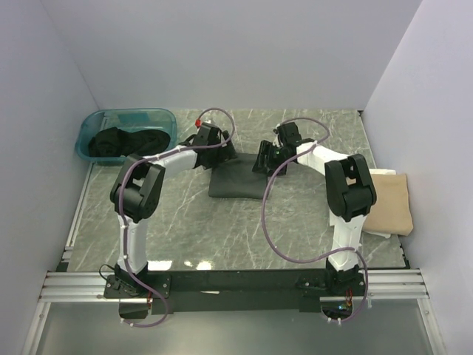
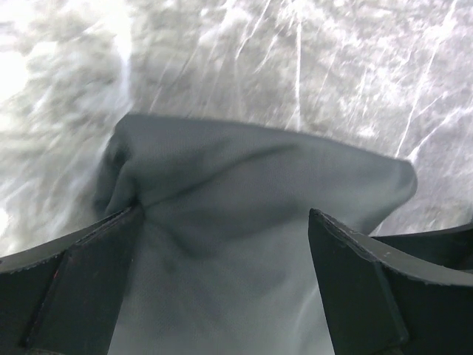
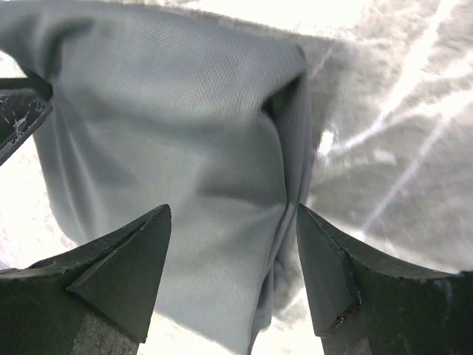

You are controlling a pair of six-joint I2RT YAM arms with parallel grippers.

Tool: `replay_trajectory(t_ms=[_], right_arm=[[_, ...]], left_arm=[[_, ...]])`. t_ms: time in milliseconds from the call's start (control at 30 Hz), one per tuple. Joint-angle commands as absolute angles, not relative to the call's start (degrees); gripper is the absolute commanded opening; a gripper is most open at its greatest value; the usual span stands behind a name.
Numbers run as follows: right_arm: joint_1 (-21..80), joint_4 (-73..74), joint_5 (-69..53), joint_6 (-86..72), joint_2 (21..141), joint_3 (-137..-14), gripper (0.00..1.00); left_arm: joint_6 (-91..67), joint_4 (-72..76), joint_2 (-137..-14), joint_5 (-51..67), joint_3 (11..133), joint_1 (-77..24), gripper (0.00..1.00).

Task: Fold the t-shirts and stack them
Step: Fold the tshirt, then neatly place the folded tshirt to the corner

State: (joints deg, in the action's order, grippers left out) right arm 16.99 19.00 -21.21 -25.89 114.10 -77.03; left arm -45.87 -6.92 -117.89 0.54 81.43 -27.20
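A dark grey-olive t-shirt [image 1: 236, 183] lies folded into a small rectangle at the middle of the table. My left gripper [image 1: 219, 153] is over its far left corner and my right gripper [image 1: 264, 160] over its far right edge. In the left wrist view the left gripper [image 2: 225, 213] stands wide open with the grey cloth [image 2: 244, 185] spread between its fingers [image 2: 74, 281]. In the right wrist view the right gripper [image 3: 233, 210] is open astride a fold of the same shirt [image 3: 185, 126], with the right finger [image 3: 332, 274] against the folded edge. A tan t-shirt [image 1: 389, 203] lies folded at the right.
A teal plastic tub [image 1: 164, 117] at the back left holds black t-shirts [image 1: 122, 140]. White walls close in the table on three sides. A metal rail [image 1: 222, 285] with both arm bases runs along the near edge.
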Motion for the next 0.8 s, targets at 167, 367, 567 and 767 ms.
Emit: replay_trajectory(t_ms=[167, 367, 567, 767], right_arm=[[19.9, 22.1, -6.5, -26.1, 95.0, -70.5, 0.76], [21.5, 22.7, -0.1, -28.8, 92.4, -65.3, 0.75], [22.3, 22.8, 2.8, -29.0, 96.6, -67.4, 0.75], [23.6, 22.3, 2.5, -27.8, 102.6, -71.1, 0.75]], left_arm=[[-42.5, -10.5, -95.4, -6.7, 74.1, -29.4, 0.99], [-43.7, -12.7, -73.8, -17.2, 60.0, -31.5, 0.99], [-49.1, -16.9, -53.1, -24.6, 46.3, -32.9, 0.99], [-52.0, -16.7, -38.7, -29.3, 37.6, -33.0, 0.99]])
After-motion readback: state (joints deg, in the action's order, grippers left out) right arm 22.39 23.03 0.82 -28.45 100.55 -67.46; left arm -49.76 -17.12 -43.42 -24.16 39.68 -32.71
